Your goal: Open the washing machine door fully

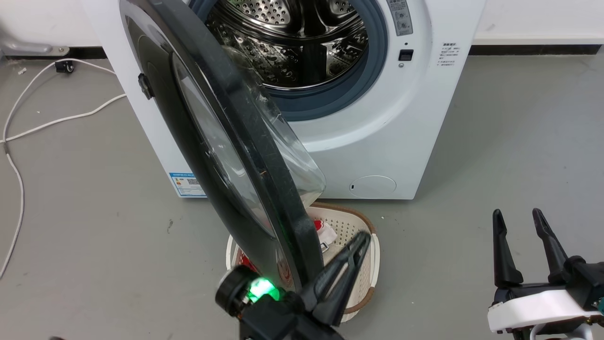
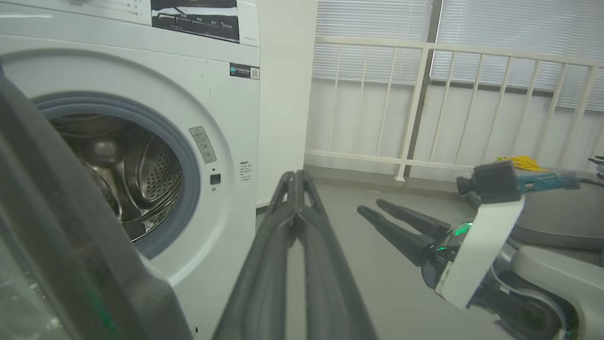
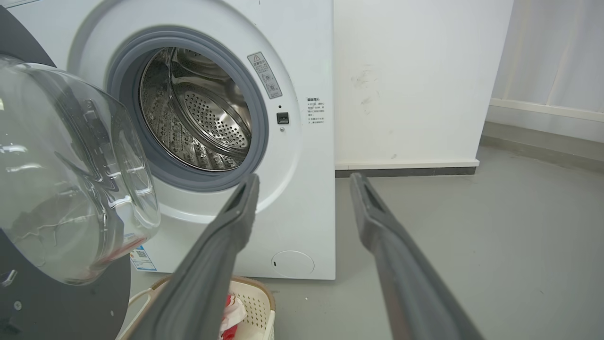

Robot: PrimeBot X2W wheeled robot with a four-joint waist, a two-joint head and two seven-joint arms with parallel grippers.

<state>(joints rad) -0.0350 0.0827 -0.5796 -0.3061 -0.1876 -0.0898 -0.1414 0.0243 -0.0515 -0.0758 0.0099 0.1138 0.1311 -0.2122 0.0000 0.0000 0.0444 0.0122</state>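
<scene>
The washer [image 1: 401,132] is a white, boxy front-loader on a smooth grey floor [image 1: 519,141]. Its door [image 1: 245,141], a glossy black disc with a clear bulging glass bowl [image 3: 71,174], stands swung out on its left hinge, edge-on towards the near side. Behind it the perforated steel drum [image 1: 292,42] lies open inside a blue-grey rubber gasket [image 1: 330,99].

The left gripper [image 1: 362,237] reaches up from the near side, just right of the door's lower rim. Its long dark fingers [image 2: 283,226] are pressed together with nothing between them; whether they touch the door cannot be told. A green light [image 1: 262,288] glows at its wrist. The right gripper [image 1: 517,215] hangs well apart to the right, fingers [image 3: 226,226] spread wide and empty, pointing at the washer.

A blue label [image 1: 186,183] low on the washer's left and a round cap [image 1: 373,186] low on its right show; the print is too small to read. A cream perforated basket [image 1: 370,278] with a brown rim sits under the door, holding red and white cloth [image 1: 323,231].
</scene>
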